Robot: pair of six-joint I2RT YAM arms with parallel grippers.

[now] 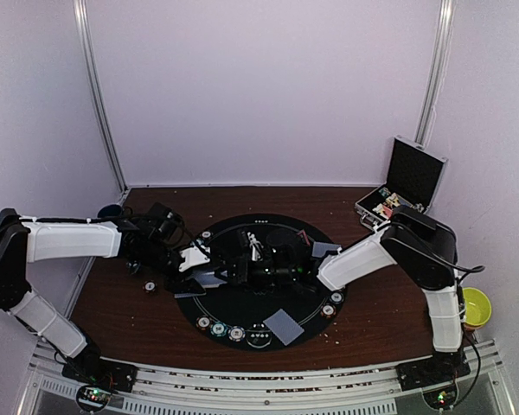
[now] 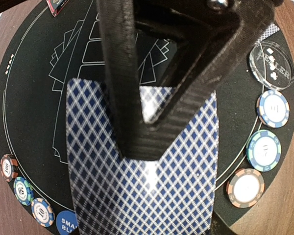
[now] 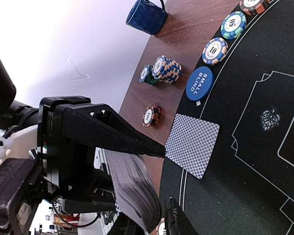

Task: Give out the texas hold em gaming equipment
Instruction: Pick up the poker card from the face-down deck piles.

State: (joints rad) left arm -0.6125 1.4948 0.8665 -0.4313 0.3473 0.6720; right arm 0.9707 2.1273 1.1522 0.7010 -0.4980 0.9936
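My left gripper (image 1: pixel 201 259) is shut on a deck of blue-diamond-backed playing cards (image 2: pixel 142 196), one black finger lying on top of it. My right gripper (image 3: pixel 152 225) reaches in from the right and its fingers close on the deck's (image 3: pixel 134 191) free end; how many cards they pinch is hidden. A single card (image 3: pixel 192 145) lies face down at the rim of the black mat (image 1: pixel 268 229). Another card (image 1: pixel 283 326) lies at the mat's front. Striped poker chips (image 2: pixel 263 150) line the rim on both sides. A blue small-blind disc (image 3: pixel 199 83) lies beside them.
A clear dealer disc (image 2: pixel 273 68) sits on the mat's rim. On the wood to the left stand a chip stack (image 3: pixel 165 69), a lone chip (image 3: pixel 151 115) and a blue mug (image 3: pixel 147 15). An open black case (image 1: pixel 406 186) is at the back right, a yellow bowl (image 1: pixel 476 307) beyond the right edge.
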